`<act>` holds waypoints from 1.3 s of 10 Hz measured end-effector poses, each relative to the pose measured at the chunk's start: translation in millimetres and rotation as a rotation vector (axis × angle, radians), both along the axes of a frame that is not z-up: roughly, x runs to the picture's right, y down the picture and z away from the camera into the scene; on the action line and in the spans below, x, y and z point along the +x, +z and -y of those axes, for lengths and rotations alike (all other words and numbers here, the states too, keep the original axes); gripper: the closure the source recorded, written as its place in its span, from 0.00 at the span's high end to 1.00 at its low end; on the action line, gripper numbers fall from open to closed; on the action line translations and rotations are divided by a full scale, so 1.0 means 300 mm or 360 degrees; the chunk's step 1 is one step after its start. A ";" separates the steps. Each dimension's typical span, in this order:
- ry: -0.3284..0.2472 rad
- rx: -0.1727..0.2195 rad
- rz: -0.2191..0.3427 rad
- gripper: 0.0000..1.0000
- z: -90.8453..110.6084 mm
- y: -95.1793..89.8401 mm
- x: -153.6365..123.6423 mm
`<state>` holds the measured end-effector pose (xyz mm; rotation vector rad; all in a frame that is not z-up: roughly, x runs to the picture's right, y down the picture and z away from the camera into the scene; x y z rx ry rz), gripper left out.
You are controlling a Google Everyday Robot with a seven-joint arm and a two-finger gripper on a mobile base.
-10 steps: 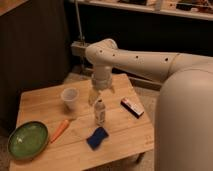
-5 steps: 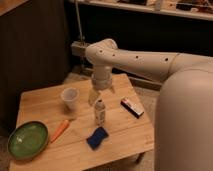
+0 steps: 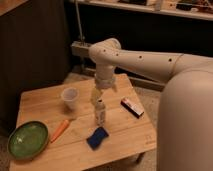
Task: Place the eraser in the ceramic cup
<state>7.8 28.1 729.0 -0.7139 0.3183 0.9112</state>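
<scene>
The eraser (image 3: 132, 106) lies flat on the wooden table (image 3: 45, 102), right of centre, dark with a white and reddish top. The ceramic cup (image 3: 69, 98) stands upright to the left of centre, white and tapered. My gripper (image 3: 102, 93) hangs from the white arm above the middle of the table, between cup and eraser, just over a small white bottle (image 3: 100, 112). It holds nothing that I can see.
A green bowl (image 3: 26, 140) sits at the table's front left. An orange carrot (image 3: 59, 130) lies beside it. A blue sponge (image 3: 97, 137) lies near the front edge. My white body (image 3: 185, 125) fills the right side.
</scene>
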 end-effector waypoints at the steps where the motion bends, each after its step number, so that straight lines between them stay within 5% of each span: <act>1: 0.0026 0.0025 -0.0001 0.80 0.030 0.020 0.062; 6: 0.0170 0.0244 0.0053 0.80 0.193 0.126 0.480; 13: 0.0160 0.0278 0.0131 0.80 0.169 0.158 0.489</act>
